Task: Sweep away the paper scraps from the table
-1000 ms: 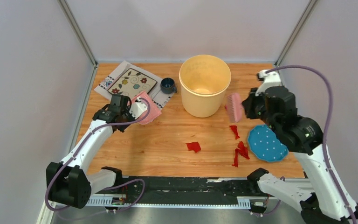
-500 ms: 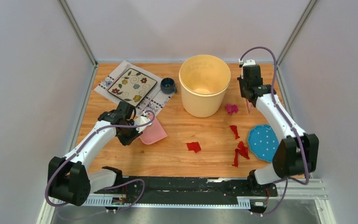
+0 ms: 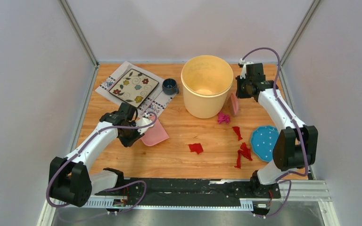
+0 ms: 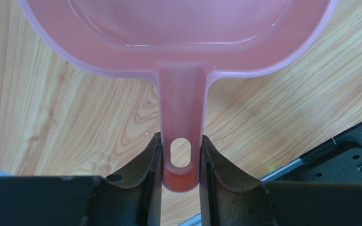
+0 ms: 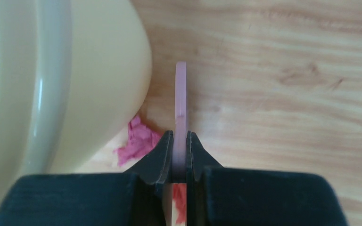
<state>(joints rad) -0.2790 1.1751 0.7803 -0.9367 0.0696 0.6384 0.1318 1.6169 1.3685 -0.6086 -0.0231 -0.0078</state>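
Observation:
Red paper scraps lie on the table point(image 3: 179, 165) at the middle point(image 3: 196, 148) and right point(image 3: 243, 151), one more point(image 3: 236, 132) above them. A magenta scrap point(image 3: 223, 117) lies by the bucket's foot; it also shows in the right wrist view point(image 5: 139, 141). My left gripper point(image 3: 138, 135) point(image 4: 181, 162) is shut on the handle of the pink dustpan point(image 3: 155, 135) point(image 4: 184, 42), which rests on the wood left of centre. My right gripper point(image 3: 239, 94) point(image 5: 181, 141) is shut on the thin handle of the pink brush point(image 3: 234, 104) point(image 5: 181, 108), right beside the magenta scrap.
A cream bucket point(image 3: 207, 86) point(image 5: 75, 84) stands at the back centre, close to the brush. A blue dotted plate point(image 3: 265, 142) lies at the right edge. A small blue cup point(image 3: 170, 85) and a patterned placemat point(image 3: 133, 85) sit at the back left.
My right gripper has swung the brush left toward the bucket, pushing the magenta scrap left and nearer. My left gripper earlier brought the dustpan off the placemat and has since stayed still.

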